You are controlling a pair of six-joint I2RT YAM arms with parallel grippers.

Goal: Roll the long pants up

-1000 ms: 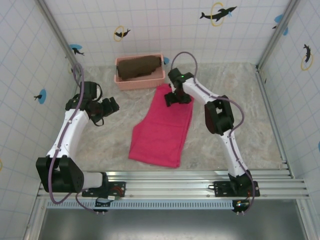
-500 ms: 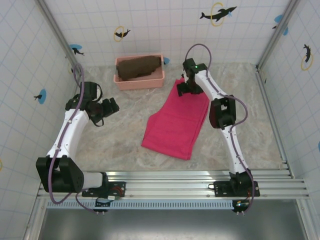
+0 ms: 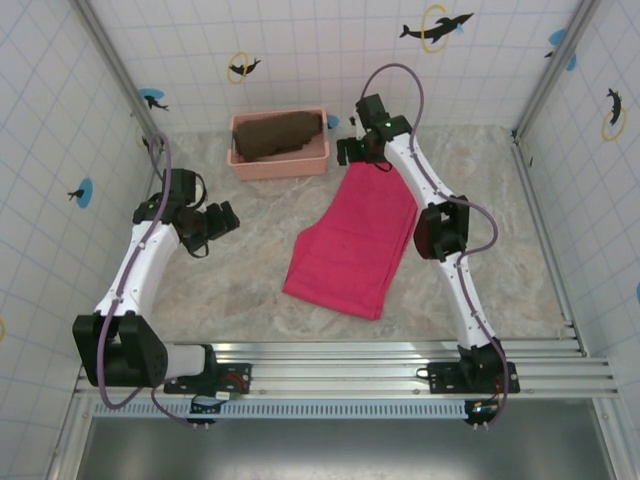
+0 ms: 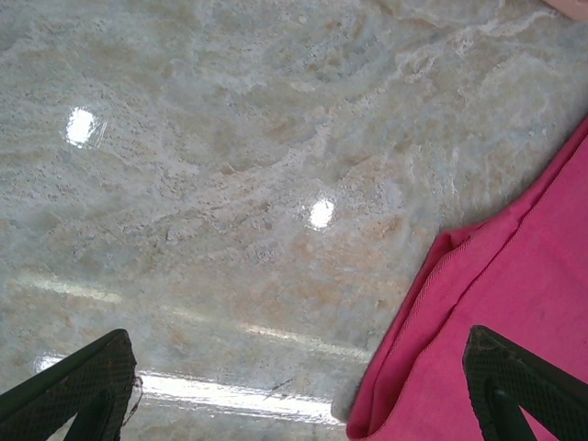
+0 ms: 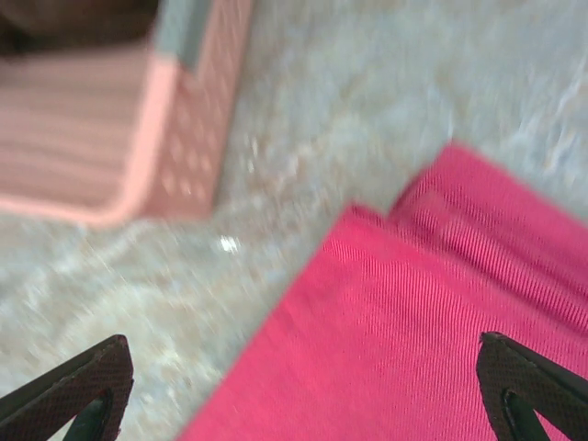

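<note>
The long pants (image 3: 352, 243), a bright magenta-pink soft fabric, lie flat near the middle of the glossy marble-patterned table (image 3: 240, 285), folded into a long slab. It slants from a narrow end towards the far edge down to a wider end nearer the near edge. In the right wrist view the cloth (image 5: 395, 349) shows a fine ribbed weave, and a second layer steps out along its far edge. In the left wrist view its border (image 4: 514, 303) is a rounded, doubled-over fold that lifts a little off the stone and curls under at the lower corner.

The right gripper (image 3: 360, 157) hangs over the narrow far end of the pants with its jaws spread wide and nothing between them. Its dark cross-hatched pads (image 5: 73, 390) sit at the two lower corners of its own camera's picture. The left gripper (image 3: 216, 221) is over bare table towards the left edge, well apart from the cloth. Its jaws are likewise parted and empty, and its pads (image 4: 83, 386) have the same diamond-grid texture.

A salmon-pink plastic basket (image 3: 282, 166) with rounded corners and a perforated wall stands at the far edge, near the pants' far end but not touching it. A crumpled dark brown cloth (image 3: 275, 135) fills it. White tiled walls with dolphin stickers (image 3: 420, 30) close in the table, and a ribbed aluminium rail (image 3: 340, 365) carrying both arm bases runs along the near edge.
</note>
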